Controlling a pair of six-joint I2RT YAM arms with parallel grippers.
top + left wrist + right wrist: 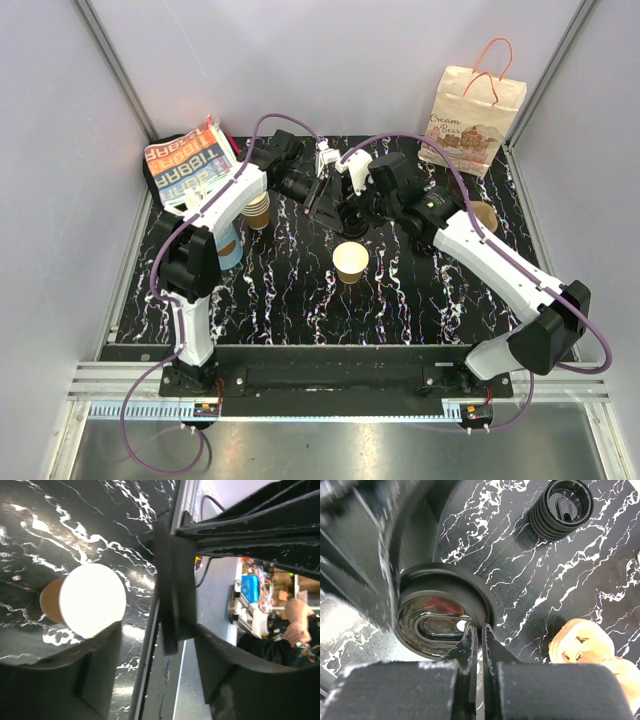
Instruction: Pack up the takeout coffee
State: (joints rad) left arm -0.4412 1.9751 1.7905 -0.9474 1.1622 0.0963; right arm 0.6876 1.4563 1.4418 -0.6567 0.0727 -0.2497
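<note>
Kraft cup, top view: kraft cup [350, 262] upright and lidless, mouth open, on the middle of the black marbled tabletop [290, 300]; on the near side of both jaws and apart from each.
Arms, top view: both stretched to the far middle, wrists close together; whether the jaws are spread or closed cannot be told from here.
Writing, top view: "TIBBAR" repeated on the orange-and-blue bag [188, 165] at far left; "Cream" and what looks like "Bear" in script on the handled paper bag [472, 118] at far right.
Cup stack, top view: cup stack [258, 210] just beside the left arm.
Left jaws, left wrist view: spread wide, the black lid between them.
Kraft cup, left wrist view: white inside facing the lens, outside the gap, beyond one finger [55, 690].
Only in the left wrist view: a person's hand [296, 622] past the tabletop edge.
Right jaws, right wrist view: pressed almost together, pinching the rim of the black lid [440, 617].
Only in the right wrist view: ribbed lid stack [561, 507], well apart from the held lid; tan bear shape [585, 647] at lower right.
</note>
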